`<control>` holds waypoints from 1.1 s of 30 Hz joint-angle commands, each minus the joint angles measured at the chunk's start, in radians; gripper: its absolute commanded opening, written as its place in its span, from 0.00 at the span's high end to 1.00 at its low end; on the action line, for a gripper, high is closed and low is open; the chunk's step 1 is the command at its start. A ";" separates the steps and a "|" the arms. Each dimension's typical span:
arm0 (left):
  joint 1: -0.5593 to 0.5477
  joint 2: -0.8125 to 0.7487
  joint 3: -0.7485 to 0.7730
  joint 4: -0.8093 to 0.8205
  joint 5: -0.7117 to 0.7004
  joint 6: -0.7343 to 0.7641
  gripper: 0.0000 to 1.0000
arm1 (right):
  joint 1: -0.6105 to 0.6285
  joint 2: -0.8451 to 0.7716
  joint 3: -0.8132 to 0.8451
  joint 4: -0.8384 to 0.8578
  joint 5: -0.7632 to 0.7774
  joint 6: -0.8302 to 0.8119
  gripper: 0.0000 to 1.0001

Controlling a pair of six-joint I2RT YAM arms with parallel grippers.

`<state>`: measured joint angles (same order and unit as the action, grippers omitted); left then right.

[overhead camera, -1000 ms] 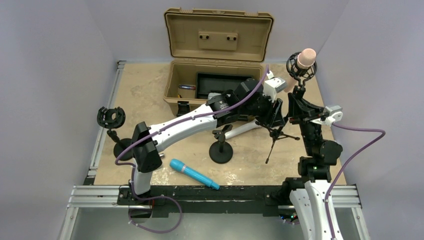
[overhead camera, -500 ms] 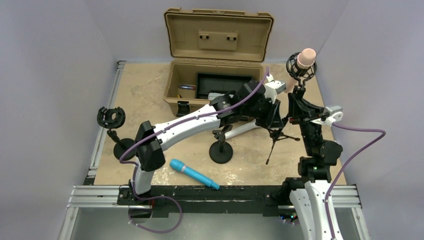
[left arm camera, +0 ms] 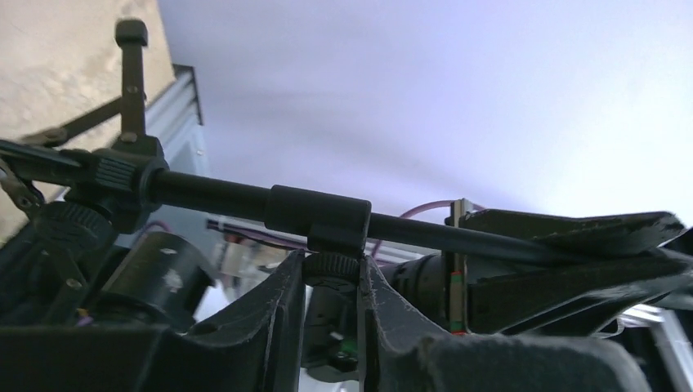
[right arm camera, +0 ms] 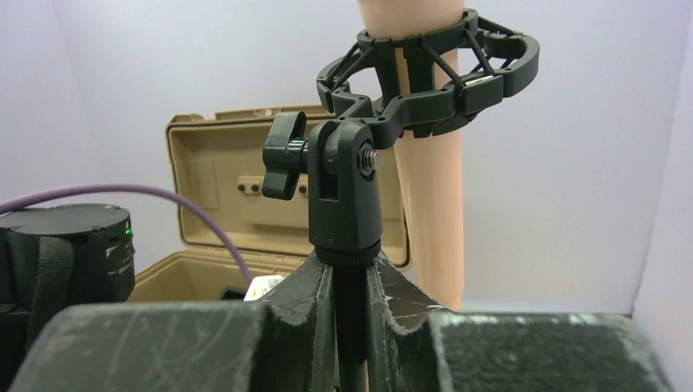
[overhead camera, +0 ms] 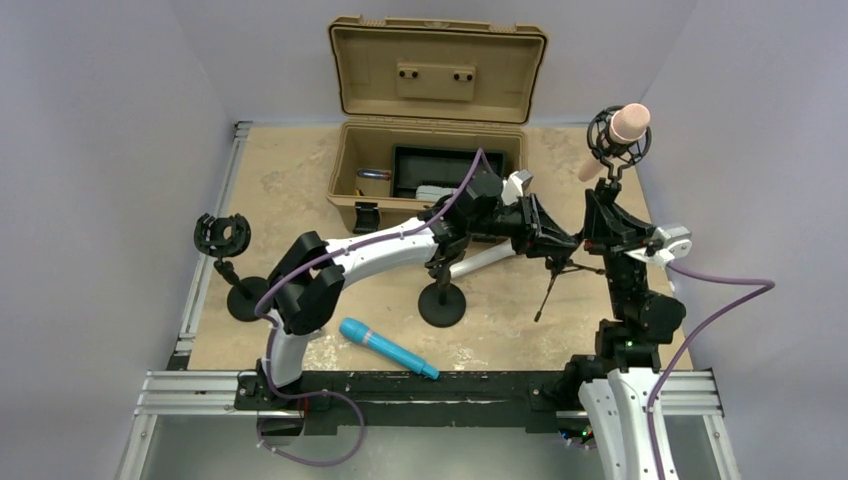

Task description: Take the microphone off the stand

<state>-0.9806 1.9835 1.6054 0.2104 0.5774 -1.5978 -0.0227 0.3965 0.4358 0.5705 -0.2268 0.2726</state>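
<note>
The peach microphone (overhead camera: 629,123) sits upright in a black shock mount (overhead camera: 606,143) on top of the tripod stand (overhead camera: 553,272) at the right. In the right wrist view the microphone (right arm camera: 430,188) passes down through the mount (right arm camera: 433,77). My right gripper (right arm camera: 350,265) is shut on the stand's pole just under the mount's swivel. My left gripper (left arm camera: 331,273) reaches in from the left and is shut on a knurled knob (left arm camera: 331,265) below the collar (left arm camera: 319,216) on the pole (left arm camera: 208,193). From above, both grippers meet at the stand, the left gripper (overhead camera: 557,243) lower than the right gripper (overhead camera: 605,205).
An open tan case (overhead camera: 345,165) stands at the back with its lid up. A round-base stand (overhead camera: 442,303) is under my left arm. A blue wand (overhead camera: 388,348) lies near the front edge. Another stand with an empty mount (overhead camera: 222,235) is at the left edge.
My left gripper has closed onto the stand's knob. The top of the stand, with the microphone, has swung to the right, and my right gripper went with it.
</note>
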 commanded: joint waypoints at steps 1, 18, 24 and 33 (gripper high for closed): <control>-0.006 -0.032 0.008 0.260 -0.041 -0.309 1.00 | 0.007 -0.031 0.019 0.127 -0.014 0.028 1.00; -0.006 -0.195 -0.138 0.040 -0.103 -0.022 0.35 | 0.007 -0.029 0.041 0.091 0.026 0.021 1.00; -0.003 -0.276 -0.210 -0.021 -0.096 0.118 0.31 | 0.007 -0.013 0.045 0.043 0.143 -0.006 1.00; 0.009 -0.477 -0.135 -0.355 -0.108 0.529 0.30 | 0.007 0.061 0.029 0.099 0.327 -0.056 1.00</control>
<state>-0.9825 1.6447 1.3895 0.0414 0.4843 -1.3495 -0.0177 0.4408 0.4355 0.5308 -0.0322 0.2630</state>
